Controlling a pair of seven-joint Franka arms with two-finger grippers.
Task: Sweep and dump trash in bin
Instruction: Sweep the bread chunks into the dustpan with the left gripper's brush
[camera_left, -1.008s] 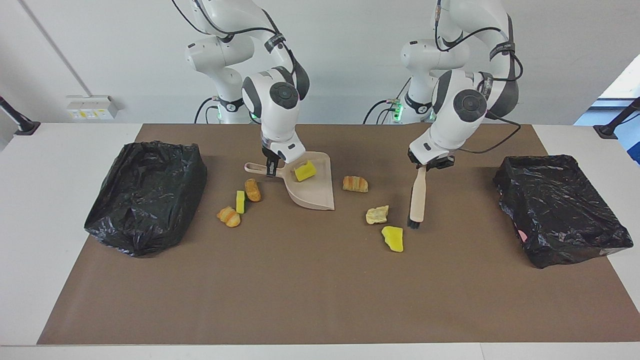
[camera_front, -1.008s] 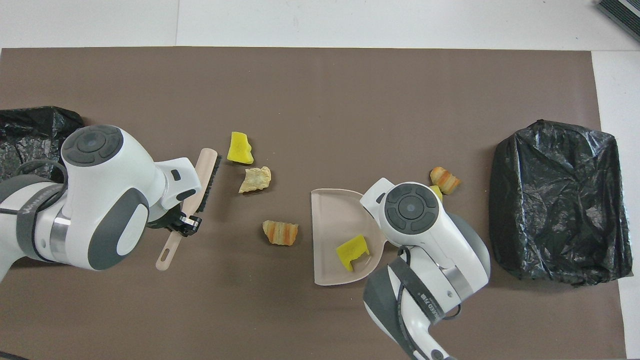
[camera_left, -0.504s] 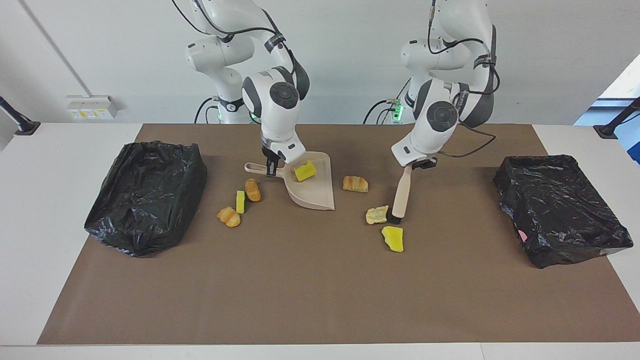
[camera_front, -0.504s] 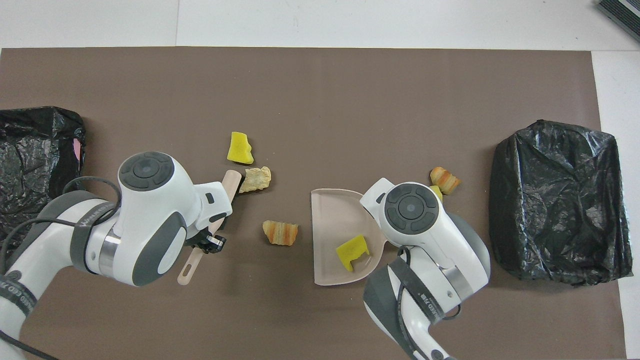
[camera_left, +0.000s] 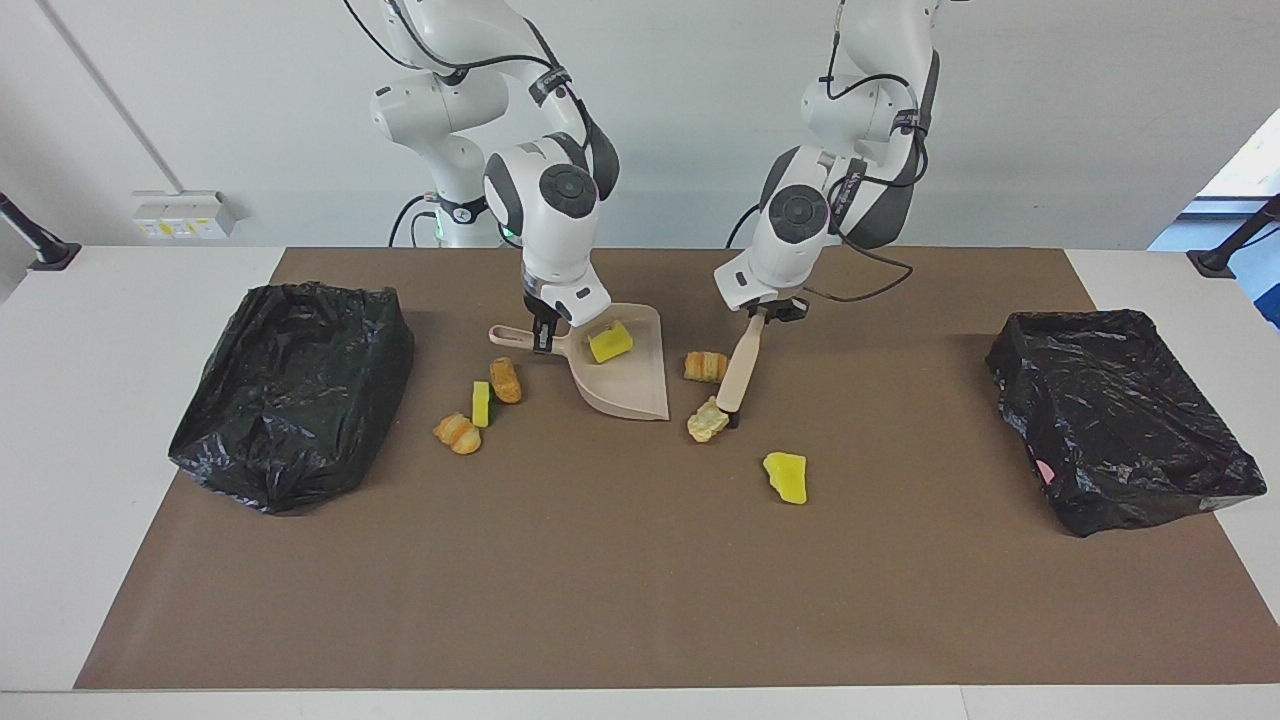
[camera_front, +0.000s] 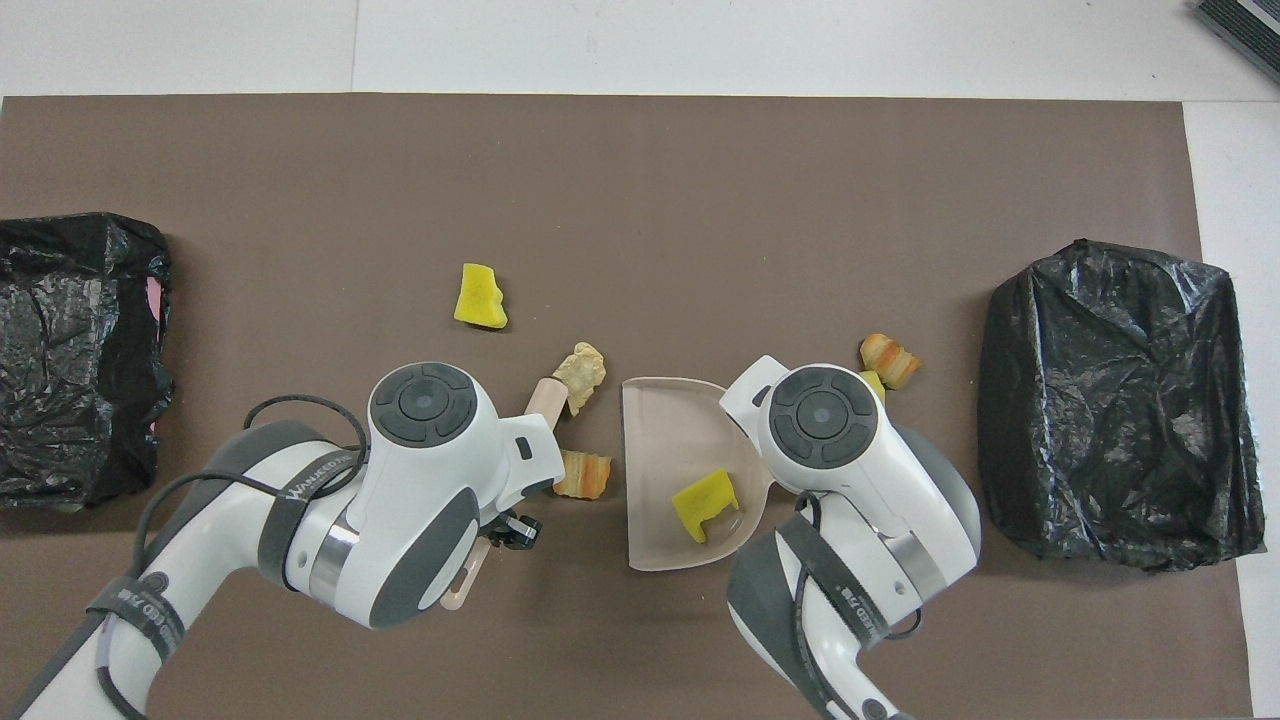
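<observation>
Tan lump (camera_left: 707, 420) pushed nearer dustpan (camera_left: 628, 385), brush (camera_left: 739, 368) swept inward by left gripper (camera_left: 768, 312)

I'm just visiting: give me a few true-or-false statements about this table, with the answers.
1. A yellow sponge piece lies in the dustpan. True.
2. The right pincer holds the brush. False: it grips the dustpan's handle; the left pincer holds the brush.
3. The brush's bristles sit against the pale tan lump. True.
4. There is only one black bin. False: one black-lined bin sits at the right arm's end, another bin at the left arm's end.
</observation>
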